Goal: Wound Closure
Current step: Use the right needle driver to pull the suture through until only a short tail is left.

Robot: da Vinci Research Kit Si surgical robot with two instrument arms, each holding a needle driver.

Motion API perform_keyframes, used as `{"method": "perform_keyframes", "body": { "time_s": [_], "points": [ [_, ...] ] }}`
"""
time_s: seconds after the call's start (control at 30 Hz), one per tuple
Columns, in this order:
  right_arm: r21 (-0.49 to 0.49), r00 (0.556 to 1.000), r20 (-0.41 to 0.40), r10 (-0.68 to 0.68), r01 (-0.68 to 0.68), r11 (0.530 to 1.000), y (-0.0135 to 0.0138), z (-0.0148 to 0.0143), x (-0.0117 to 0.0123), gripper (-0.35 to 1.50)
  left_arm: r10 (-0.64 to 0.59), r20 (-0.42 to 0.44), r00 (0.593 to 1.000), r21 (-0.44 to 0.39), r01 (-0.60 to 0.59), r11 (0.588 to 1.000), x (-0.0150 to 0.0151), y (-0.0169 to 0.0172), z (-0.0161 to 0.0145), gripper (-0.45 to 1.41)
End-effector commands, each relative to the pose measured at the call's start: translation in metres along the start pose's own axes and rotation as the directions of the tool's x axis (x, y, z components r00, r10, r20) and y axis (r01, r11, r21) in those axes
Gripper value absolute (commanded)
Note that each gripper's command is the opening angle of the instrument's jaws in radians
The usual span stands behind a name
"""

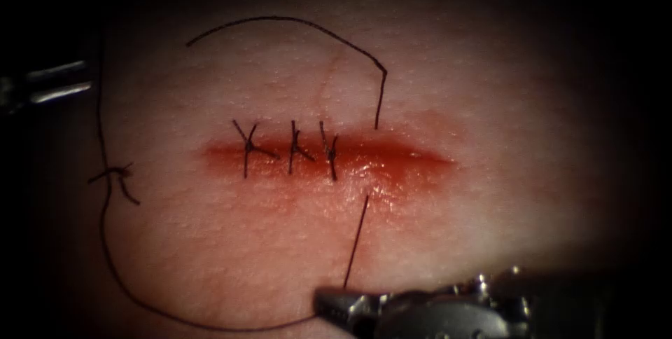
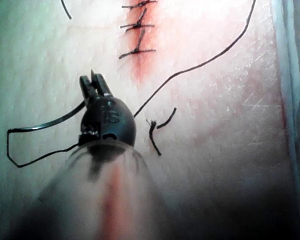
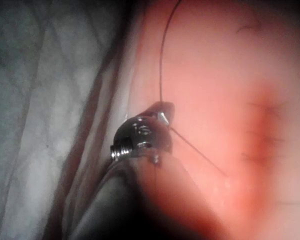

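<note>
Three dark knotted stitches (image 1: 290,148) across the red cut (image 1: 392,164); right gripper (image 1: 329,304) clamped on thread (image 1: 355,241), left gripper (image 2: 95,82) holding the curved needle.

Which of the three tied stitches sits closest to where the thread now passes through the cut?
The rightmost stitch: it lies nearest the thread entering the cut; the middle stitch and left stitch sit farther left.

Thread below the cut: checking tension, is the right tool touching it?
Touching: endoscope view shows the thread running taut into shut jaws of the right tool.
</note>
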Motion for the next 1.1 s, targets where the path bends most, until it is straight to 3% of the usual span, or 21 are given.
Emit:
{"method": "perform_keyframes", "body": {
  "time_s": [0.03, 0.27, 0.4, 0.43, 0.47, 0.5, 0.57, 0.67, 0.8, 1.1],
  "points": [
    [0.009, 1.0, -0.009, 0.003, -0.003, 1.0, -0.0012, 0.0008, 0.0008, -0.35, 0.001, -0.002, 1.0, 0.0, -0.001, 1.0, -0.0003, 0.0, 0.0008, -0.45],
    [0.041, 0.999, -0.03, 0.01, -0.009, 0.999, -0.0043, 0.0013, 0.0038, -0.35, 0.001, -0.002, 1.0, 0.0, -0.001, 1.0, -0.0005, -0.0001, 0.0009, -0.45],
    [0.047, 0.999, -0.035, -0.016, 0.017, 0.999, -0.0044, 0.0014, 0.0046, -0.35, 0.002, -0.002, 1.0, 0.0, -0.002, 1.0, -0.0007, -0.0002, 0.001, -0.45],
    [0.045, 0.999, -0.039, -0.037, 0.039, 0.998, -0.0041, 0.0015, 0.0046, 0.1, 0.002, -0.002, 1.0, 0.0, -0.002, 1.0, -0.0007, -0.0002, 0.001, -0.45],
    [0.043, 0.997, -0.047, -0.055, 0.057, 0.997, -0.0031, 0.0014, 0.0042, 0.78, 0.002, -0.002, 1.0, 0.0, -0.002, 1.0, -0.0007, -0.0001, 0.001, -0.45],
    [0.037, 0.996, -0.056, -0.074, 0.076, 0.996, -0.0023, 0.0013, 0.0038, 1.01, 0.002, -0.002, 1.0, 0.0, -0.002, 1.0, -0.0007, -0.0001, 0.001, -0.45],
    [0.013, 0.992, -0.075, -0.1, 0.101, 0.995, -0.0008, 0.0009, 0.0029, 1.18, 0.002, -0.002, 1.0, 0.0, -0.002, 1.0, -0.0006, -0.0002, 0.0009, -0.45],
    [-0.009, 0.988, -0.095, -0.118, 0.118, 0.993, 0.0013, 0.0, 0.0014, 1.26, 0.002, -0.002, 1.0, 0.0, -0.002, 1.0, -0.0007, -0.0002, 0.0009, -0.45],
    [-0.005, 0.988, -0.087, -0.128, 0.128, 0.992, 0.0036, -0.0008, -0.0008, 1.23, 0.002, -0.002, 1.0, 0.0, -0.002, 1.0, -0.0007, -0.0002, 0.001, -0.45],
    [-0.031, 0.986, -0.044, -0.163, 0.162, 0.986, 0.0065, 0.0011, -0.0044, 1.18, 0.002, -0.001, 1.0, 0.0, -0.002, 1.0, -0.0007, -0.0002, 0.0011, -0.45]
  ]
}}
